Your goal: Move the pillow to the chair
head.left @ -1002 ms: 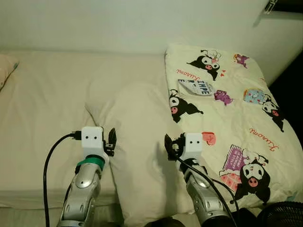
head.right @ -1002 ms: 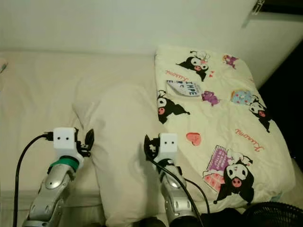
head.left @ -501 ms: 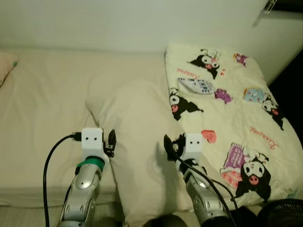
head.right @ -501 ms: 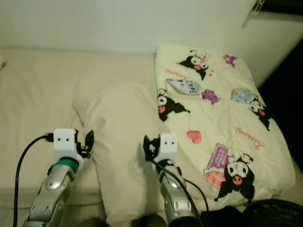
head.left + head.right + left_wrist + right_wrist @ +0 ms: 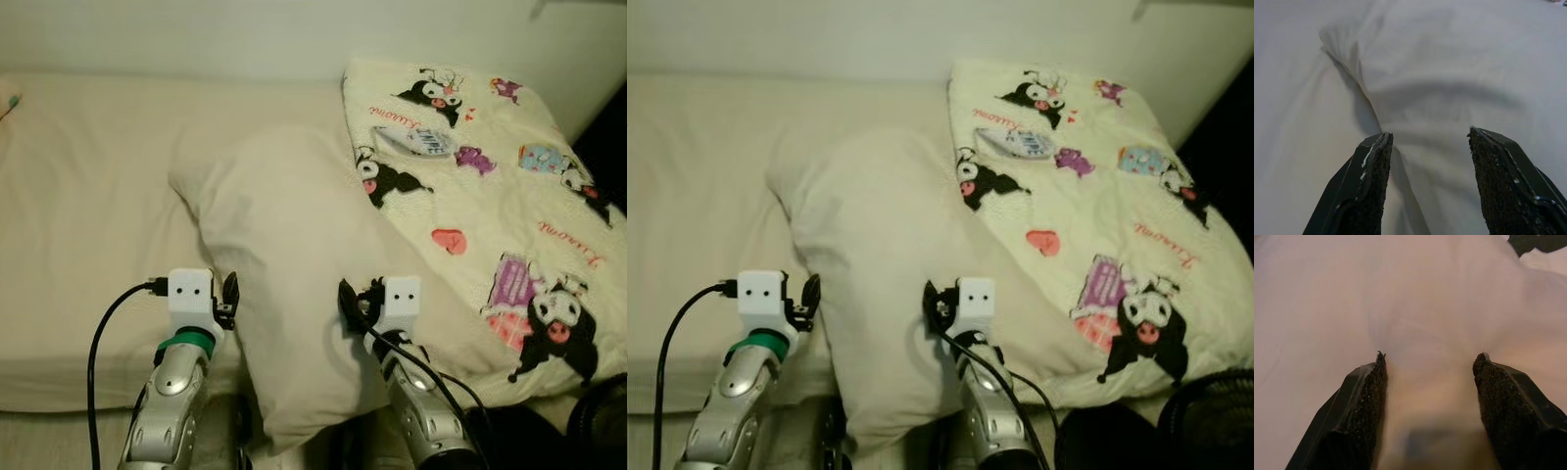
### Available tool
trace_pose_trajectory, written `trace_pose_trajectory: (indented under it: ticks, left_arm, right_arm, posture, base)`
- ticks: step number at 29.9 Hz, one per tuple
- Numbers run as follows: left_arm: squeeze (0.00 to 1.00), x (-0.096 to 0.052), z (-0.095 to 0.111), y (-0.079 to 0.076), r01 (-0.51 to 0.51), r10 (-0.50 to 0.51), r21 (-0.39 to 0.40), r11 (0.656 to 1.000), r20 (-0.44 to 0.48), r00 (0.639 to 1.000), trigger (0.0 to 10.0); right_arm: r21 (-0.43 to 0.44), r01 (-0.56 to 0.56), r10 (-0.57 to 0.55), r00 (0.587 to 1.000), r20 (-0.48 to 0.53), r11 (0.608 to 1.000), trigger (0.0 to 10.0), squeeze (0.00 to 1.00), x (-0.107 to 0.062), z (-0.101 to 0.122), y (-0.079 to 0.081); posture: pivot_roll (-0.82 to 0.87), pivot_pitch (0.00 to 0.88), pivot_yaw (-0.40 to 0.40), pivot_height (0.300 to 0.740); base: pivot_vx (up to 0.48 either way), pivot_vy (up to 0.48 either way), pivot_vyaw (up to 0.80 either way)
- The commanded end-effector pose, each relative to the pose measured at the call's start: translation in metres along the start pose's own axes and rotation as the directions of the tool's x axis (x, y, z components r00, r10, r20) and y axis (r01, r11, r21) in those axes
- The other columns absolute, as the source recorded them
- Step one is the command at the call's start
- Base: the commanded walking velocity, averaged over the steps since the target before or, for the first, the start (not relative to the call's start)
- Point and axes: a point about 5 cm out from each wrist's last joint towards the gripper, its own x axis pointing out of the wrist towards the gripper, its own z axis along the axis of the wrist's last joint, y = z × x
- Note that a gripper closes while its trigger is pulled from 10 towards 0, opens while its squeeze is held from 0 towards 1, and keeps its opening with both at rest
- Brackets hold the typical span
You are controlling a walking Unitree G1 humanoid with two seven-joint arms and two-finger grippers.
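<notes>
With the pillow (image 5: 284, 264) lying on the bed (image 5: 88, 215) under my spread-fingered left gripper (image 5: 1425, 161) and right gripper (image 5: 1430, 382), I lower both toward it.

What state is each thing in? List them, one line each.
pillow: lying on the bed, near end hanging over the edge, reaching under and past the right claw.
left claw: open, at the pillow's left edge.
right claw: open, fabric between its fingers, not clamped.
cartoon blanket: spread flat on the bed, its edge under the pillow's right side.
bed: covered by a cream sheet.
</notes>
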Motion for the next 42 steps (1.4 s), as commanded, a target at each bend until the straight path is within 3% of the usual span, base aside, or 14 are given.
trace_pose_trajectory:
  ticks: [1,13,16,21,23,25,26,29,32,33,36,37,38,42]
  left_arm:
    - [0.0,-0.002,-0.004,0.0,-0.002,0.002,0.013,1.0,-0.014,1.0,10.0]
    - [0.0,-0.005,-0.005,0.002,-0.039,0.039,0.001,0.999,-0.009,0.999,10.0]
    - [0.0,-0.005,-0.003,0.007,-0.074,0.074,0.0,0.997,0.016,0.997,10.0]
    - [0.0,-0.008,0.003,0.021,-0.116,0.115,0.018,0.993,0.049,0.992,10.0]
    - [0.0,-0.008,0.003,0.021,-0.116,0.115,0.018,0.993,0.049,0.992,10.0]
    - [0.0,-0.009,0.003,0.024,-0.124,0.123,0.024,0.992,0.053,0.991,10.0]
    - [0.0,-0.017,0.005,0.038,-0.169,0.167,0.029,0.985,0.074,0.983,10.0]
    - [0.0,-0.022,0.006,0.045,-0.187,0.184,0.031,0.982,0.087,0.979,10.0]
    - [0.0,-0.034,0.006,0.065,-0.243,0.237,0.052,0.969,0.106,0.966,10.0]
    - [0.0,-0.034,0.006,0.065,-0.243,0.237,0.052,0.969,0.106,0.966,10.0]
    - [0.0,-0.04,0.005,0.083,-0.285,0.277,0.076,0.956,0.101,0.956,10.0]
    - [0.0,-0.04,0.005,0.083,-0.285,0.277,0.076,0.956,0.101,0.956,10.0]
    - [0.0,-0.042,0.005,0.089,-0.297,0.288,0.082,0.951,0.1,0.952,10.0]
    - [0.0,-0.04,0.006,0.091,-0.297,0.288,0.085,0.951,0.102,0.952,10.0]
  right_arm:
    - [0.006,0.005,-0.005,1.0,-0.018,1.0,10.0,0.0,-0.001,-0.004,-0.001]
    - [0.027,0.031,-0.034,0.995,0.096,0.999,10.0,0.0,0.009,0.021,-0.011]
    - [-0.01,0.064,-0.062,0.989,0.131,0.998,10.0,0.0,0.021,0.035,-0.023]
    - [-0.183,0.202,-0.182,0.976,0.117,0.962,10.0,0.0,0.047,0.072,-0.07]
    - [-0.183,0.202,-0.182,0.976,0.117,0.962,10.0,0.0,0.047,0.072,-0.07]
    - [-0.202,0.237,-0.215,0.969,0.123,0.95,10.0,0.0,0.048,0.079,-0.08]
    - [-0.27,0.357,-0.337,0.934,0.118,0.894,10.0,0.0,0.044,0.092,-0.115]
    - [-0.309,0.397,-0.381,0.918,0.113,0.864,10.0,0.0,0.039,0.096,-0.13]
    - [-0.459,0.439,-0.455,0.887,0.083,0.772,10.0,0.0,0.025,0.094,-0.161]
    - [-0.459,0.439,-0.455,0.887,0.083,0.772,10.0,0.0,0.025,0.094,-0.161]
    - [-0.607,0.401,-0.482,0.876,0.034,0.686,10.0,0.0,0.011,0.08,-0.178]
    - [-0.607,0.401,-0.482,0.876,0.034,0.686,10.0,0.0,0.011,0.08,-0.178]
    - [-0.686,0.332,-0.473,0.881,-0.021,0.648,10.0,0.0,0.005,0.064,-0.181]
    - [-0.697,0.233,-0.418,0.902,-0.106,0.678,10.0,0.0,0.003,0.043,-0.171]
  posture:
    - [0.02,0.077,0.003,0.595]
    - [0.02,0.096,-0.005,0.595]
    - [0.02,0.099,-0.003,0.595]
    - [0.05,0.108,-0.01,0.595]
    - [0.05,0.108,-0.01,0.595]
    - [0.05,0.109,-0.012,0.595]
    - [0.07,0.111,-0.017,0.595]
    - [0.07,0.111,-0.017,0.595]
    - [0.07,0.111,-0.014,0.595]
    - [0.07,0.111,-0.014,0.595]
    - [0.07,0.112,-0.009,0.595]
    - [0.07,0.112,-0.009,0.595]
    - [0.06,0.112,-0.009,0.595]
    - [0.06,0.112,-0.006,0.595]
  base:
    - [0.0,0.0,0.0]
    - [0.0,0.0,0.0]
    - [0.0,0.0,0.0]
    - [0.0,0.0,0.0]
    - [0.0,0.0,0.0]
    - [0.0,0.0,0.0]
    - [0.0,0.0,0.0]
    - [0.0,0.0,0.0]
    - [0.0,0.0,0.0]
    - [0.0,0.0,0.0]
    - [0.0,0.0,0.0]
    - [0.0,0.0,0.0]
    - [0.0,0.0,0.0]
    - [0.0,0.0,0.0]
